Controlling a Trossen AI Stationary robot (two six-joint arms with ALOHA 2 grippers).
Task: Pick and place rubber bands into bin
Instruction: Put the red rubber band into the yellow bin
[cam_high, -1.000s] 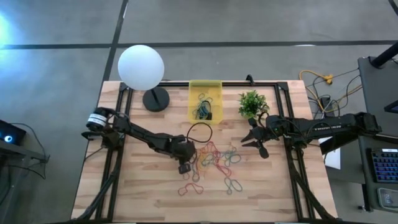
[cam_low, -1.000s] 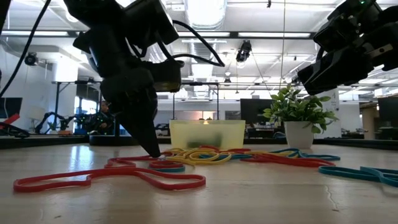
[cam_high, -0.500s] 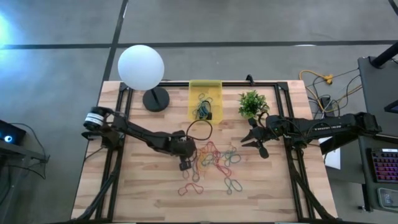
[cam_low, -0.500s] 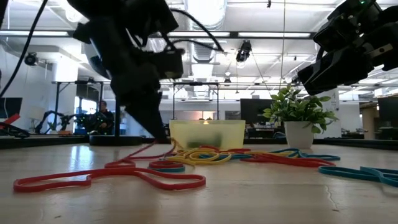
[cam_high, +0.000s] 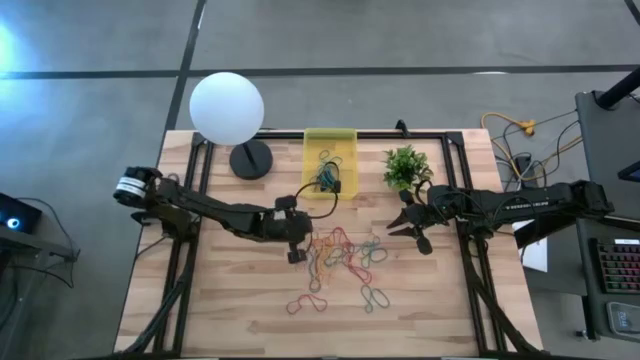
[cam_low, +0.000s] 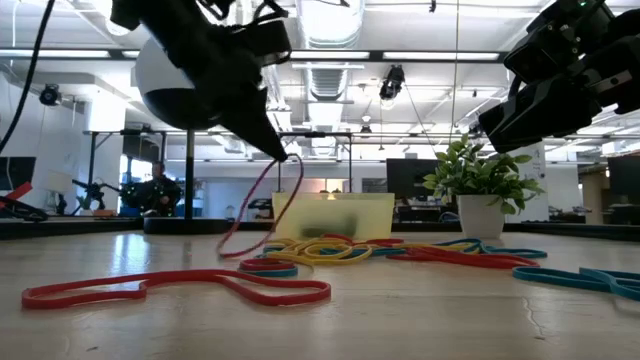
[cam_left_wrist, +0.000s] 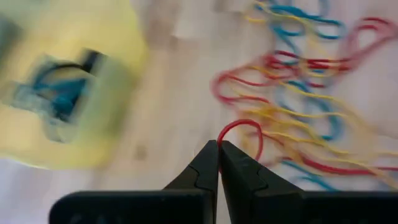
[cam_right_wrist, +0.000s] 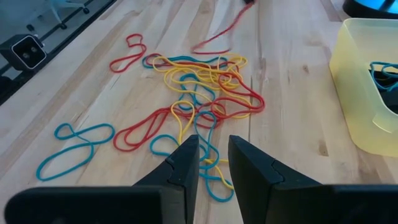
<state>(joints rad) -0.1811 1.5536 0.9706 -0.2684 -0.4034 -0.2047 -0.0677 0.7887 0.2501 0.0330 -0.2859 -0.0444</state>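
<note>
Dangling from the closed left gripper (cam_low: 283, 155): one red rubber band (cam_low: 262, 205), lifted beside the bin (cam_high: 329, 161). Bin holds several bands; most remain tangled on the table (cam_high: 220, 300). Right gripper (cam_high: 408, 226) waits part-open, empty, near the plant (cam_high: 404, 166).

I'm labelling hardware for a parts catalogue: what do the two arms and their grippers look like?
Both arms are dark, slim and jointed. The left arm has a silver-ringed cylindrical joint at its base and a black cable looping near its wrist. The left gripper has two black tapered fingers. The right arm bears pale lettering; the right gripper has blunt black fingers.
</note>
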